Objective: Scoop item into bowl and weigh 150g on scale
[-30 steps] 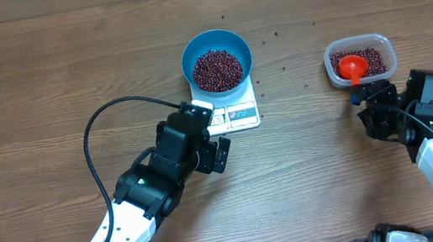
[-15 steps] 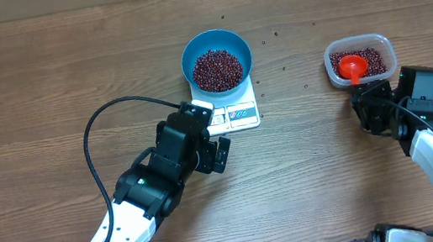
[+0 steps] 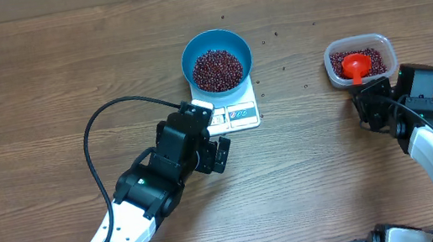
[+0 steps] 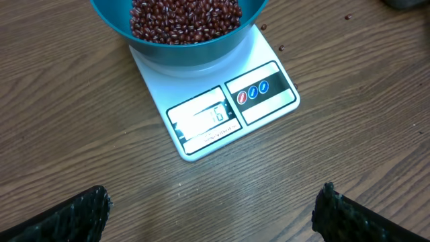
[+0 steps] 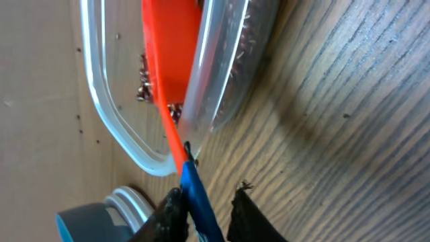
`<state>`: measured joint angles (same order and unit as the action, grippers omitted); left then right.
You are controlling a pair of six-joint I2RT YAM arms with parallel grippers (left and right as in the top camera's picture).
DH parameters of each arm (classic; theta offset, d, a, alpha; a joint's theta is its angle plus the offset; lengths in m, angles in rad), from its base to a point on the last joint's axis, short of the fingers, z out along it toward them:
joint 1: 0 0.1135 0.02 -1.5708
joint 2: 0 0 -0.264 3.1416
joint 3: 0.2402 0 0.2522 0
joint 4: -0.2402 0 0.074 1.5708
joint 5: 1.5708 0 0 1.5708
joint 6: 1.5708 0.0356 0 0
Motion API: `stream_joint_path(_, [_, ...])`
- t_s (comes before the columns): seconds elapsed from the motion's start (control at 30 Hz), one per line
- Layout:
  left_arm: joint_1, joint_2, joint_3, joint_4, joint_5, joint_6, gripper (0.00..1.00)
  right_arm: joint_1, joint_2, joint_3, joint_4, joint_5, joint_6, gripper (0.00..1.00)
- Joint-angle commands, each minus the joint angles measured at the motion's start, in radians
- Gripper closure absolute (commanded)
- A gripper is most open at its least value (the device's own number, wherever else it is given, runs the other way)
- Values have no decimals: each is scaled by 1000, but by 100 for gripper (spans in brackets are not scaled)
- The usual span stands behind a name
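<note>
Nearest the robot, the left gripper [image 4: 213,198] hangs above the wood-grain table [image 3: 26,97] with its dark, rough-textured fingers spread wide, holding nothing. A black cable [image 3: 95,129] loops out from its arm. Just beyond it lies the scale [image 4: 228,111], a flat white rectangle with a lit display panel and three small round buttons along the near edge.

On the far part of the scale sits the bowl [image 4: 188,57], round, deep, smooth blue plastic. It holds a loose mound of small glossy maroon beans [image 4: 181,17].

Off to the right, the right gripper [image 5: 205,212] has its jaws drawn narrow around the blue handle end [image 5: 198,195] of a red plastic scoop [image 5: 171,60]. One finger sits against the handle and a sliver of gap shows at the other, so I cannot tell whether it is firmly clamped. The scoop slopes over the rim into a clear rounded-rectangular container [image 5: 101,101] with more beans inside.

Farthest out, a few stray beans [image 3: 276,34] dot the table.
</note>
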<state>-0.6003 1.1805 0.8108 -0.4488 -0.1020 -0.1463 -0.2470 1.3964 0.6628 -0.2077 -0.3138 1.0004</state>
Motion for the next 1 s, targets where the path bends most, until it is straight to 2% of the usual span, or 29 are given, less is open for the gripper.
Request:
stream_joint_path(0.0, [6, 4, 5, 0, -12, 12, 0, 5, 5, -5, 10, 10, 2, 83])
stream_joint_path(0.43, [6, 4, 5, 0, -13, 12, 1, 3, 2, 9, 72, -35, -94, 85])
stream_joint_path(0.6, [6, 4, 5, 0, -13, 12, 0, 3, -10, 28, 71, -59, -178, 90])
stream_joint_path(0.7, [6, 4, 5, 0, -13, 12, 0, 3, -21, 47, 60, -70, -209, 96])
stream_joint_path(0.97, [6, 4, 5, 0, -12, 12, 0, 3, -35, 111, -18, -71, -258, 96])
